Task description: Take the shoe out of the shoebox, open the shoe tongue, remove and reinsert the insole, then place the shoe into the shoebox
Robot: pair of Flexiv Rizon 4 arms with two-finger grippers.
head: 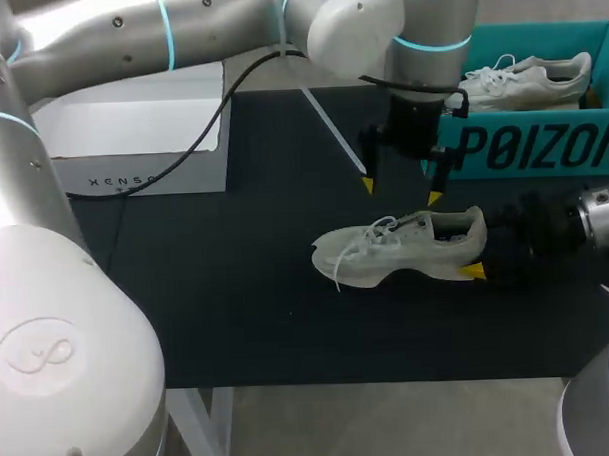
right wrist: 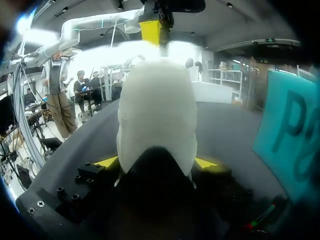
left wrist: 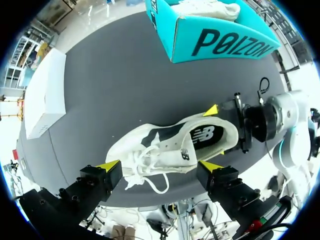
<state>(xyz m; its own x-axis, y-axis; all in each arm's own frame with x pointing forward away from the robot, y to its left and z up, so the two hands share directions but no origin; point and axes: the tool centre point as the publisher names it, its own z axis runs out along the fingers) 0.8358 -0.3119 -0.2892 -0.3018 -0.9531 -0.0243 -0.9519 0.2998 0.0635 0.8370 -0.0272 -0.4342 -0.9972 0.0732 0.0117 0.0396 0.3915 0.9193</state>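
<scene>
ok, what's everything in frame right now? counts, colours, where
shoe: 1, white, on its sole on the mat, toe toward the robot's left
second shoe: 1, white, lying inside the shoebox
shoebox: 1, teal, open, far right of the table
white box: 1, white, far left of the table
mat: 1, black, covering the work area under the shoe
left gripper: 1, yellow tips, open, above the shoe, not touching it
right gripper: 1, yellow tips, shut on the shoe's heel from both sides
</scene>
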